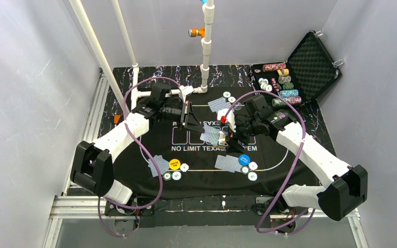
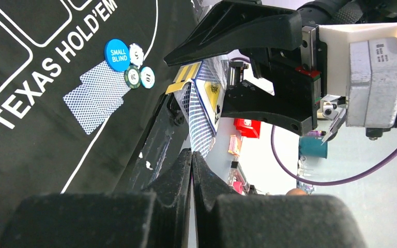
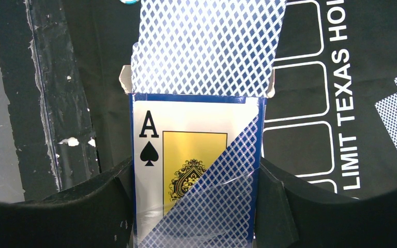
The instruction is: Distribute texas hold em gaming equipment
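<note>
Near rim: both arm bases sit at the near edge of the surface (image 1: 165,71), and the mat (image 1: 207,178) reaches almost to that edge.
Near left: the yellow button (image 1: 174,164) has the left chips (image 1: 176,176) just beside it and the left cards (image 1: 157,165) touching its left side.
Near right: the blue button (image 1: 244,159) sits with the right chips (image 1: 252,176) close by and the right cards (image 1: 227,163) to its left.
Room: bare mat lies between these two groups.
Cables: purple cables (image 1: 160,155) loop over the mat.
Right tool (image 3: 195,165): clamped on both sides of the card box (image 3: 155,139), above mid-mat.
Left tool (image 2: 192,157): fingers pressed to a hairline, pinching a corner of the protruding card (image 3: 207,46).
Far: the far cards (image 1: 218,105) and far chips (image 1: 232,100) lie beyond the tools. White pipes (image 1: 205,57) stand at the back.
Far right: the open case (image 1: 315,62) holds stored chips (image 1: 281,80), near the wall.
Both wrists: the box's ace of spades face.
Left wrist only: the blue button reads SMALL BLIND, and the finger gap shows.
Top only: side walls and rails hemming both arms.
</note>
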`<state>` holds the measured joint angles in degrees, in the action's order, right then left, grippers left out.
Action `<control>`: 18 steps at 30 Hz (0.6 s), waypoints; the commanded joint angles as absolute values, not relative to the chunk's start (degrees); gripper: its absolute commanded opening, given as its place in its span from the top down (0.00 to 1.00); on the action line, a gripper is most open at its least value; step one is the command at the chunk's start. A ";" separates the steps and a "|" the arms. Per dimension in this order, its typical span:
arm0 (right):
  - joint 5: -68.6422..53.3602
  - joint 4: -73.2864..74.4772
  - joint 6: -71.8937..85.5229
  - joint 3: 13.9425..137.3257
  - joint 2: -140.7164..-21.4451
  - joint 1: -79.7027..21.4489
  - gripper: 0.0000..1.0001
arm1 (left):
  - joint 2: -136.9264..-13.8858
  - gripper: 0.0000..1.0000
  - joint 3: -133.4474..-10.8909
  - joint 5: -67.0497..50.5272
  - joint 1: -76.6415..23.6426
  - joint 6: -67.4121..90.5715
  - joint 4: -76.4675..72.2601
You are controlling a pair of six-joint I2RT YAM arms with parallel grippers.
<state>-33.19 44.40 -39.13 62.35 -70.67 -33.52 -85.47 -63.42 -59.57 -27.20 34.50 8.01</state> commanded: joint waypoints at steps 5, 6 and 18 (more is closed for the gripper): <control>-33.84 42.33 -38.85 63.02 -69.57 -33.84 0.99 | -81.22 1.00 -61.78 -62.19 -24.94 34.95 8.08; -33.84 42.28 -38.85 63.02 -69.54 -33.84 0.99 | -81.07 1.00 -61.59 -62.29 -24.82 35.38 7.57; -34.63 42.28 -38.76 63.96 -70.36 -33.84 0.99 | -85.75 0.95 -62.09 -63.39 -26.87 39.90 5.97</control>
<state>-32.80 44.38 -39.13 62.35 -70.67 -33.52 -85.06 -61.95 -61.06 -25.69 38.46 6.61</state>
